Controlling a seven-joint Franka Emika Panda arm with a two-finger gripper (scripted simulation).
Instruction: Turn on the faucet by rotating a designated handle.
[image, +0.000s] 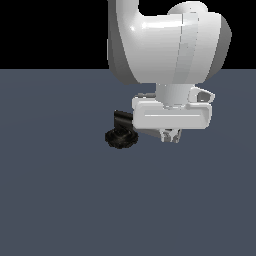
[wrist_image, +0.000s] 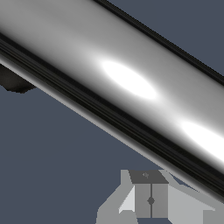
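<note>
Chrome fills the wrist view: the handle (wrist_image: 131, 83) runs slantwise, cut off at both ends, almost against the camera. Beyond it the gripper (wrist_image: 151, 199) shows fingertips seemingly pressed together, though the view is poor. Seen from outside, the gripper (image: 170, 135) hangs low, hiding part of the faucet (image: 120, 136) on the grey floor (image: 60, 200). No writing is legible.

The setting is a bare simulated scene, not a furnished room. A flat, featureless slate-blue floor (image: 60, 200) runs to a straight horizon under a plain black background (image: 50, 30). The smooth, untextured shading of the white robot arm (image: 165, 45) marks it as a render.
</note>
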